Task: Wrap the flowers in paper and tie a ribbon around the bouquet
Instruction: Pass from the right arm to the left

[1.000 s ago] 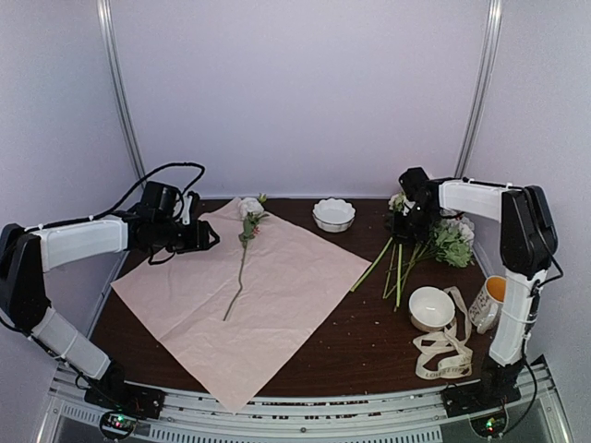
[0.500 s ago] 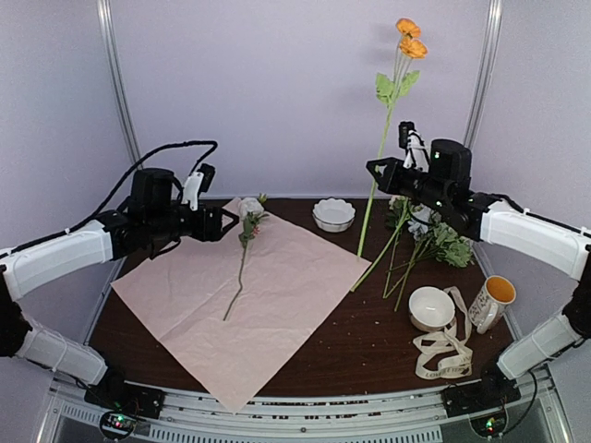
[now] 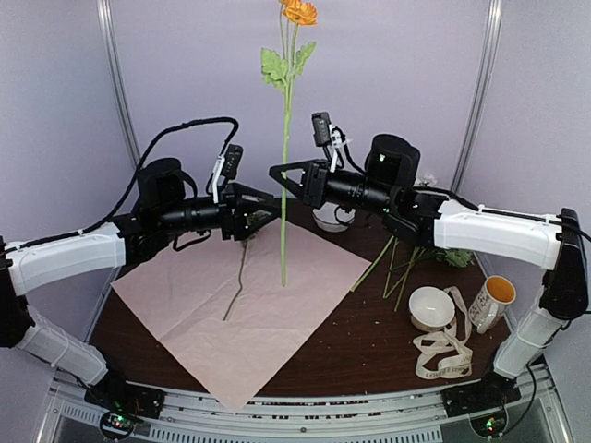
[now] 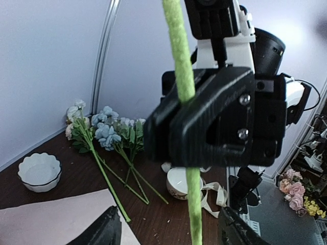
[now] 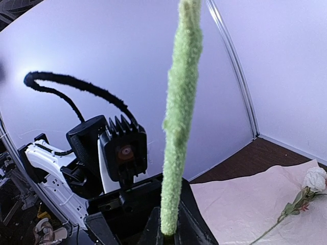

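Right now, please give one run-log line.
right gripper: shut on orange flower | left gripper: open | flower: upright over paper

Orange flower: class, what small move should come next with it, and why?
Probably the left claw should close on the stem of the orange flower to take it over. The right claw is shut on that stem, holding it upright above the pink paper. The left claw stands open facing it, the stem between its fingers in the left wrist view.
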You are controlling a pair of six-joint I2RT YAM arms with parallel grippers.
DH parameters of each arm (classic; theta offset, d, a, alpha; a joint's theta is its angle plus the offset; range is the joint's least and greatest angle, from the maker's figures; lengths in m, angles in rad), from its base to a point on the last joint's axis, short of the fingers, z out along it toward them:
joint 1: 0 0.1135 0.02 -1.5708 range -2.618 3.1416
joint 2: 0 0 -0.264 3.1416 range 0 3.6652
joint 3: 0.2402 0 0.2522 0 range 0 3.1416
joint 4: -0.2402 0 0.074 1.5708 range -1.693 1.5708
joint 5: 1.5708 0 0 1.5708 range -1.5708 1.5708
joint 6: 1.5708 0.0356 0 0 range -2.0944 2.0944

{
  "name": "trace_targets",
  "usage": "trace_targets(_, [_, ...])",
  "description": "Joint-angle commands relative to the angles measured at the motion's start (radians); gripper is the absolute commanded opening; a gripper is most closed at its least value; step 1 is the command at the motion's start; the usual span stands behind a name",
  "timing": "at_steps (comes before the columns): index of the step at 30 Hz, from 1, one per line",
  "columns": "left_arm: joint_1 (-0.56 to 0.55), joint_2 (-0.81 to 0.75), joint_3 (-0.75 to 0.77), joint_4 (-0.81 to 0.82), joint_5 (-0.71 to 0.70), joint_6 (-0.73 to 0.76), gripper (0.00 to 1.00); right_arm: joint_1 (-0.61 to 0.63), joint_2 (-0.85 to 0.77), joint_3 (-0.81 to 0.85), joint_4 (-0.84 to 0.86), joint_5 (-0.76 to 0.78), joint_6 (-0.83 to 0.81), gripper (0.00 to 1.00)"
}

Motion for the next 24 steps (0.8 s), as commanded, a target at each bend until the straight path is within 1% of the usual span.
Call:
trace_targets(1, [0.005,0.039,0.010,0.247,0.135,-0.146,0.66,0.025,0.030,0.046,0.025,-0.059,-0.003,0.00])
trace_targets(3, [0.004,0.052,0.016,0.251,0.140,-0.159,0.60,0.031,0.038,0.055,0.012,-0.068,-0.010,0.00])
trace_targets(5, [0.004,0.061,0.021,0.249,0.139,-0.167,0.48,0.035,0.043,0.062,-0.001,-0.083,-0.012,0.00])
trace_targets(6, [0.004,0.065,0.023,0.247,0.140,-0.169,0.39,0.035,0.045,0.062,-0.003,-0.089,-0.010,0.00])
trace_targets(7, [0.004,0.067,0.025,0.245,0.143,-0.171,0.28,0.036,0.045,0.061,-0.004,-0.090,-0.010,0.00])
trace_targets(8, [0.005,0.068,0.026,0.244,0.146,-0.172,0.17,0.036,0.044,0.060,-0.007,-0.091,-0.011,0.00])
trace_targets(9, [0.004,0.068,0.024,0.243,0.143,-0.174,0.03,0.036,0.042,0.058,-0.013,-0.089,-0.015,0.00])
trace_targets(10, [0.004,0.065,0.019,0.242,0.134,-0.179,0.00,0.036,0.040,0.057,-0.020,-0.084,-0.019,0.00])
trace_targets(13, [0.005,0.057,0.007,0.240,0.121,-0.189,0.00,0.034,0.033,0.060,-0.048,-0.073,-0.037,0.00])
trace_targets(14, [0.005,0.053,0.005,0.227,0.111,-0.194,0.00,0.033,0.029,0.065,-0.067,-0.055,-0.046,0.05])
trace_targets(15, [0.006,0.050,0.007,0.204,0.100,-0.195,0.00,0.029,0.026,0.068,-0.093,-0.029,-0.058,0.25])
trace_targets(16, [0.010,0.048,0.010,0.178,0.089,-0.199,0.00,0.022,0.020,0.072,-0.122,0.006,-0.067,0.41])
trace_targets(17, [0.015,0.047,0.011,0.149,0.075,-0.201,0.00,0.013,0.014,0.073,-0.153,0.059,-0.070,0.49])
trace_targets(19, [0.030,0.041,0.010,0.089,0.036,-0.212,0.00,-0.014,-0.003,0.064,-0.207,0.161,-0.061,0.54])
trace_targets(21, [0.058,0.044,0.014,-0.021,-0.037,-0.226,0.00,-0.052,-0.028,0.029,-0.222,0.226,-0.035,0.56])
trace_targets(23, [0.112,0.076,0.028,-0.154,-0.085,-0.250,0.00,-0.093,-0.051,-0.007,-0.238,0.303,0.009,0.57])
trace_targets(24, [0.159,0.097,0.026,-0.209,-0.102,-0.267,0.00,-0.113,-0.057,-0.016,-0.262,0.338,0.025,0.57])
